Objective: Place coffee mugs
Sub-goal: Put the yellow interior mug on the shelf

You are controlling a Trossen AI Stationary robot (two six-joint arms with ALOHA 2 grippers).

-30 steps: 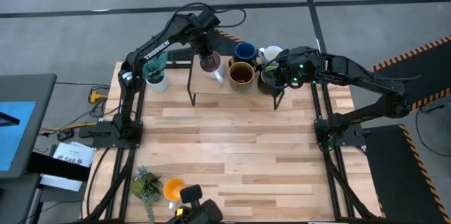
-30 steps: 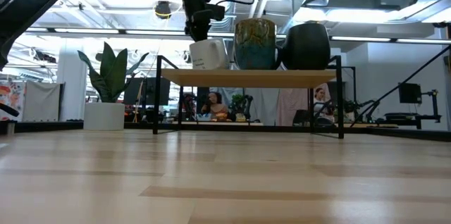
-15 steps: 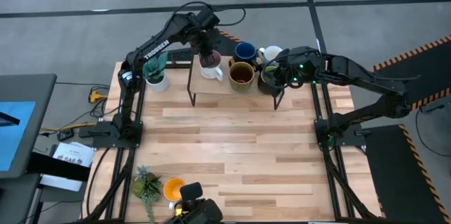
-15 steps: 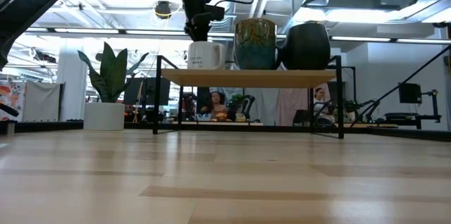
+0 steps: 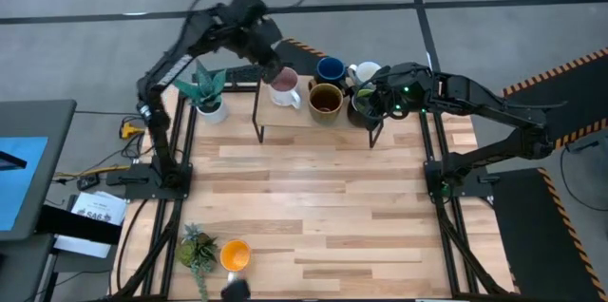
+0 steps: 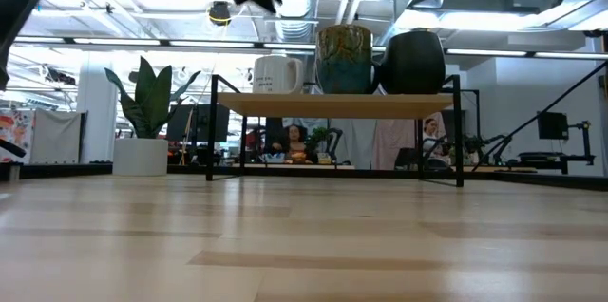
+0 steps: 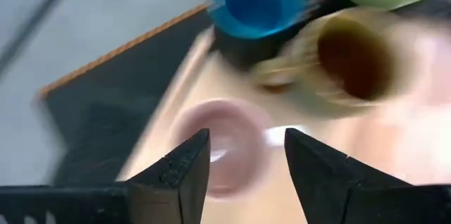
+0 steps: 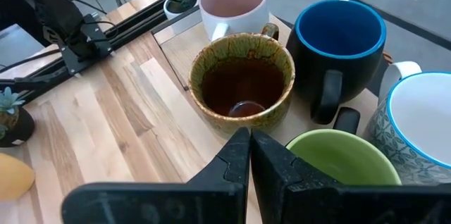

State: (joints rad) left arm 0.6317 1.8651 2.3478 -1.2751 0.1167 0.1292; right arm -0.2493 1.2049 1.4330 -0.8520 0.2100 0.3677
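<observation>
A low wooden shelf [image 5: 296, 118] on black legs stands at the table's far side and bears several coffee mugs. The pale pink mug [image 5: 283, 84] stands upright at its left end, beside the brown [image 5: 325, 99], dark blue [image 5: 331, 68], white [image 5: 366, 72] and green [image 5: 363, 104] ones. My left gripper [image 5: 272, 59] hangs open above the pink mug [image 7: 225, 146], clear of it. My right gripper [image 8: 249, 143] is shut and hovers between the brown mug [image 8: 243, 83] and the green mug [image 8: 345, 157]. An orange mug [image 5: 234, 254] sits on the table near the front left.
A spiky teal plant in a white pot [image 5: 209, 93] stands just left of the shelf. A small bushy green plant [image 5: 197, 245] sits beside the orange mug. The middle of the wooden table [image 5: 313, 198] is bare boards.
My left gripper set the tilted pink mug upright on the shelf's left end, then opened and let it go. It has since risen. The mug stays standing on the shelf.
</observation>
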